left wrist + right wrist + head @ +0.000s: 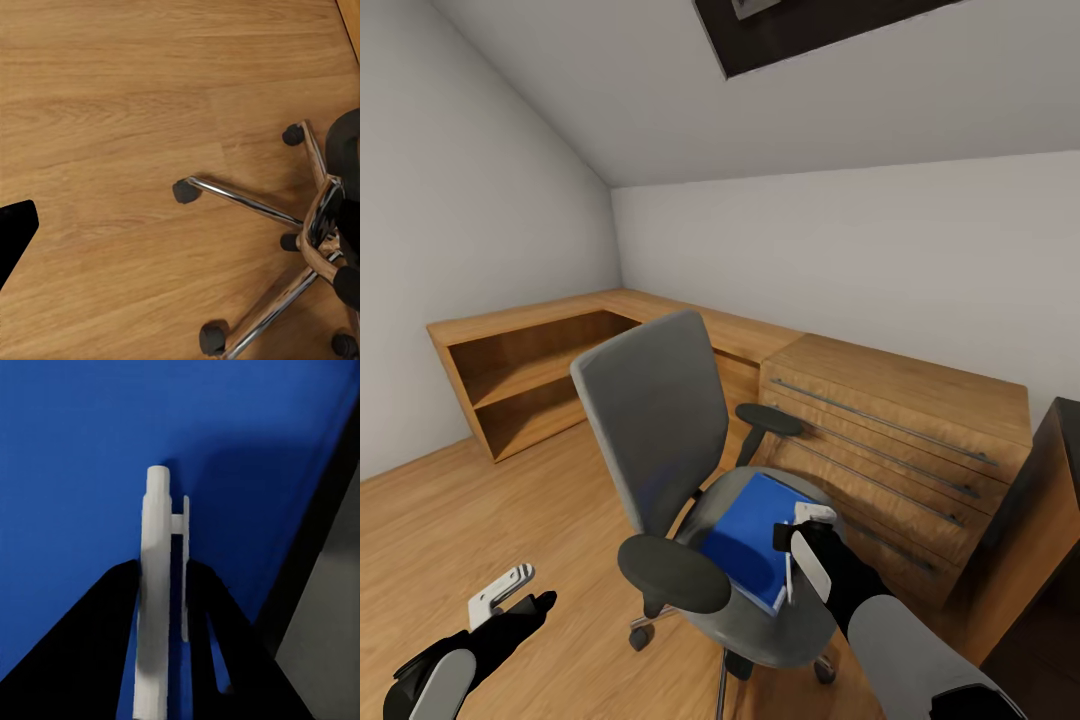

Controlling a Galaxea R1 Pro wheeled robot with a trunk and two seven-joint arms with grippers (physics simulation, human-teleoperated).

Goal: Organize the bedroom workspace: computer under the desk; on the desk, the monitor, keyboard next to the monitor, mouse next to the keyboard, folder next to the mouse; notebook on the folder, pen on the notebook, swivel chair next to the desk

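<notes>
1. Sloped pale grey walls and a light wood plank floor frame the bedroom, with a dark-framed skylight overhead and a low light-wood shelf unit running into a drawer chest with bar handles along the far wall.

2. At the right edge of the head view stands a dark piece of furniture; I cannot tell whether it belongs to the desk.

3. Centre stage is the swivel chair, its front turned partly toward the robot; its metal star base rests on casters on the bare floor.

4. On the seat lies the folder, flat and bright blue, reaching toward the seat's right-hand rim.

5. The right gripper hangs just over the folder's right edge. Its jaws are pinching the pen, which runs lengthwise between the black fingers, just above the blue cover.

6. The left gripper hovers low over the floor, well apart from the chair; I cannot tell how its jaws stand.

7. Risks, as I judge them: the pen is thin and could pivot or slip out during travel. Reaching for the folder with this occupied hand could nudge it off the seat, and any push may roll the chair on its casters.
</notes>
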